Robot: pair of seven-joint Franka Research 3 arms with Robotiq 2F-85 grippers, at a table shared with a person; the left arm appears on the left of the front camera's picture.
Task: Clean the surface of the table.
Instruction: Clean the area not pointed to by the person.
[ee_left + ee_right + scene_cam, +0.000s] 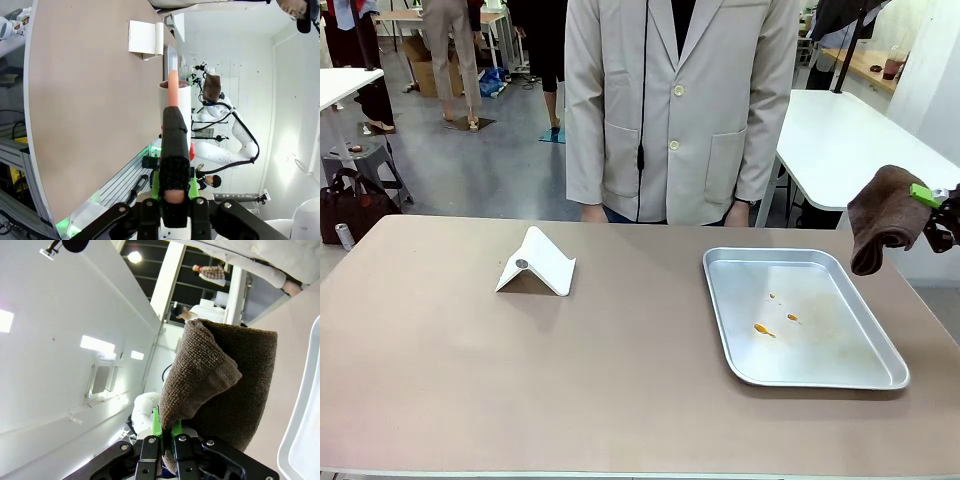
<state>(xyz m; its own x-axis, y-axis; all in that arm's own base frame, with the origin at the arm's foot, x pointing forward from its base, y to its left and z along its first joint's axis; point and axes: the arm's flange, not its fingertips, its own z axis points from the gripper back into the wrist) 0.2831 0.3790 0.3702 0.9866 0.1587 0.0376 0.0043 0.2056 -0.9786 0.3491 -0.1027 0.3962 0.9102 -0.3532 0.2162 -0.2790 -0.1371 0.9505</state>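
Stand (535, 265) on table's (470, 380) left, tray (820, 352) right — cloth (882, 215) farther right

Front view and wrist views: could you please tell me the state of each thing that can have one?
table: level, bearing the tray and the stand.
metal tray: lying flat, with a few orange spots inside.
white stand: standing like a tent, apart from the tray.
brown cloth: folded, hanging in the air.
right gripper: shut on the brown cloth.
left gripper: shut on a white and pink object; what it is I cannot tell.
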